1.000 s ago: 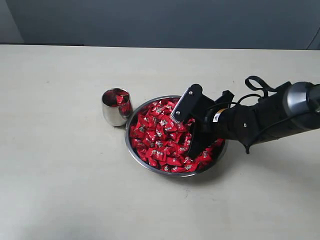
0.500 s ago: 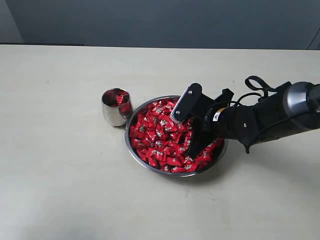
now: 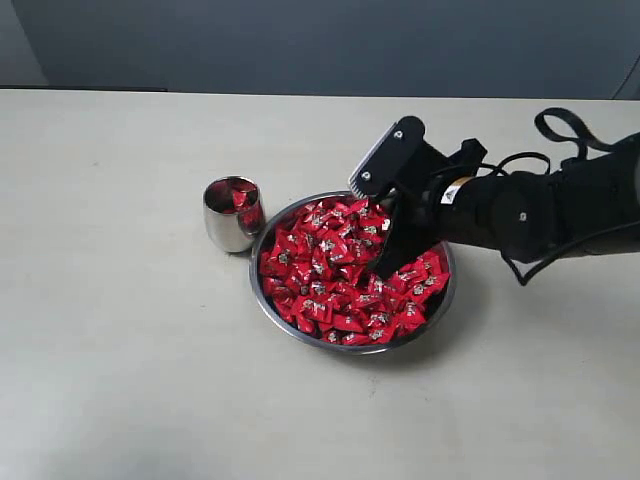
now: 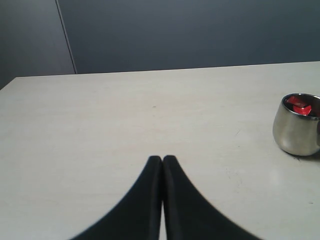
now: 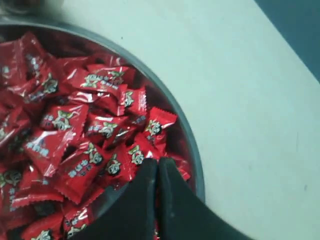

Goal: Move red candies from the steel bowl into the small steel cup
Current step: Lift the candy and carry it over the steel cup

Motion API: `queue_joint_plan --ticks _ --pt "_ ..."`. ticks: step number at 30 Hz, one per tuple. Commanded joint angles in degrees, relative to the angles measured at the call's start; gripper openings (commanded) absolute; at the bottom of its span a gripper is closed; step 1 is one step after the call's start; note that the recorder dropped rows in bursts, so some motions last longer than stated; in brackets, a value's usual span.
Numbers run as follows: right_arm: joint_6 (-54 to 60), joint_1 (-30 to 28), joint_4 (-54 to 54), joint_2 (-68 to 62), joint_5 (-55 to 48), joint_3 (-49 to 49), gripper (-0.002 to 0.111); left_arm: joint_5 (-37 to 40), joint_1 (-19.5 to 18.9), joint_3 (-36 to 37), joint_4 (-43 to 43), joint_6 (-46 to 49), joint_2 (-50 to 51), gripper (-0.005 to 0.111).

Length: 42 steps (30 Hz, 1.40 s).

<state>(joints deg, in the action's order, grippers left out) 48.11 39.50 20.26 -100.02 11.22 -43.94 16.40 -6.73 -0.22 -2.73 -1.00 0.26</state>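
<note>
**R gripper** (image 3: 386,266): you are holding it over the far-right part of the bowl (image 3: 257,283), tips angling down at the candies (image 3: 325,285). The jaws are sitting together, with no gap showing in the wrist view. 1 candy is lying against the tips there. Whether a wrapper edge is pinched, can't tell; nothing is visibly hanging from the tips.

**L gripper** (image 4: 162,161): jaws are together and gripping nothing. You are parking it well above bare table (image 4: 100,125), apart from the cup (image 4: 296,126). Judgement: it is staying out so the R arm gets a free route.

**Cup:** it is standing upright just beside the bowl, on the left in the exterior view. Touching or not, can't tell. It is already carrying a few candies. Judgement: placed that close to keep each carry short.

**Bowl:** it is sitting heaped nearly rim to rim, so the task looks early.

**Risk (judgement):** wrappers are glossy and the pile is loose. Check that you are actually carrying 1 before crossing to the cup, else the trip is going empty.
</note>
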Motion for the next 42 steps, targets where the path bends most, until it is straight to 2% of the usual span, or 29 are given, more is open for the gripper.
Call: queue_joint_plan --ticks 1,9,12,20,25,35,42 --pt "-0.1 -0.2 1.4 2.5 0.2 0.2 -0.001 -0.1 0.0 0.2 0.2 -0.1 -0.3 0.000" --pt "-5.6 -0.1 2.1 2.5 9.8 0.2 -0.001 -0.1 0.0 0.2 0.2 -0.1 -0.3 0.000" --pt "-8.8 -0.1 -2.4 2.5 11.4 0.2 -0.001 -0.1 0.0 0.2 0.2 -0.1 -0.3 0.000" --pt "-12.9 -0.1 -4.0 2.4 9.9 -4.2 -0.001 -0.1 0.0 0.2 0.2 -0.1 -0.3 0.000" --pt "-18.5 -0.1 -9.1 -0.1 6.7 -8.3 -0.001 -0.1 0.0 0.2 0.2 -0.1 -0.3 0.000" --pt "-43.1 -0.1 -34.9 -8.0 1.7 -18.3 -0.001 -0.1 0.0 0.2 0.2 -0.1 -0.3 0.000" --pt "-76.4 -0.1 -66.0 -9.8 9.3 -21.8 -0.001 -0.1 0.0 0.2 0.2 -0.1 -0.3 0.000"
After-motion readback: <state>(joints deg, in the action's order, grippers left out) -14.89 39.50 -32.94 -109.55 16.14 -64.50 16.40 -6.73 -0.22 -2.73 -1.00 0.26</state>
